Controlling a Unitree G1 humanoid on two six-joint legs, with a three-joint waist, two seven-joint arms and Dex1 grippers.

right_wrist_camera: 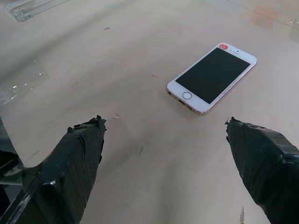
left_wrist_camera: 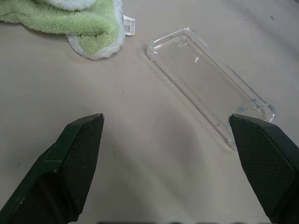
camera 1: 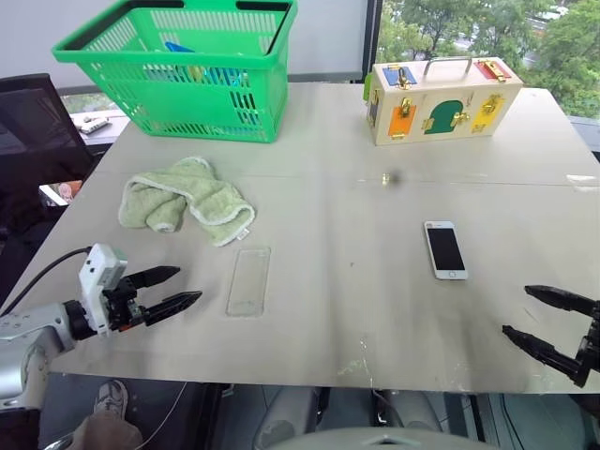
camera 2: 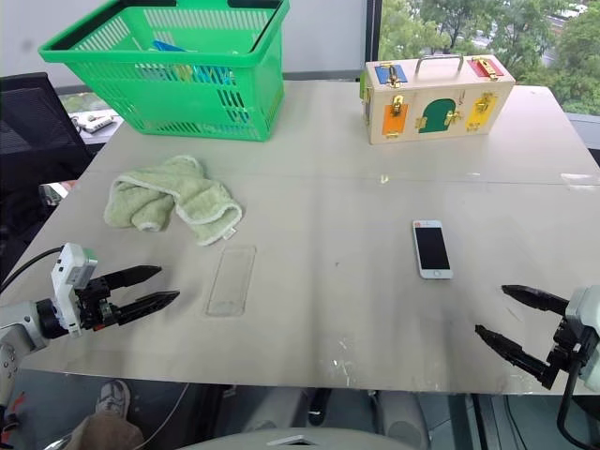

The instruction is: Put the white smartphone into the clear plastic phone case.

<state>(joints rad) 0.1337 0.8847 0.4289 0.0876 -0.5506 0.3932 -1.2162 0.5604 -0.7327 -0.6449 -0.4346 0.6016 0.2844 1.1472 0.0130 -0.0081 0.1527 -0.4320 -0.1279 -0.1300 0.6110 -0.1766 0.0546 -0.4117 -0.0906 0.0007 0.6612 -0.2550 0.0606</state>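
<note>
Lying flat on the pale table (camera 1: 328, 309), the white smartphone (camera 1: 444, 249) rests screen up on the robot's right half, with its home button end toward the near edge. The clear plastic phone case (camera 1: 248, 280) lies apart from it on the left half, hollow side up and holding nothing, just near of a crumpled green towel (camera 1: 186, 200). The left gripper (camera 1: 178, 288) hovers beside the case at the near left edge, its 2 fingers spread wide and grasping nothing. The right gripper (camera 1: 544, 317) hangs at the near right edge, short of the phone, likewise released and bare. A green basket (camera 1: 178, 66) and a wooden latch box (camera 1: 441, 98) stand along the far side.
</note>
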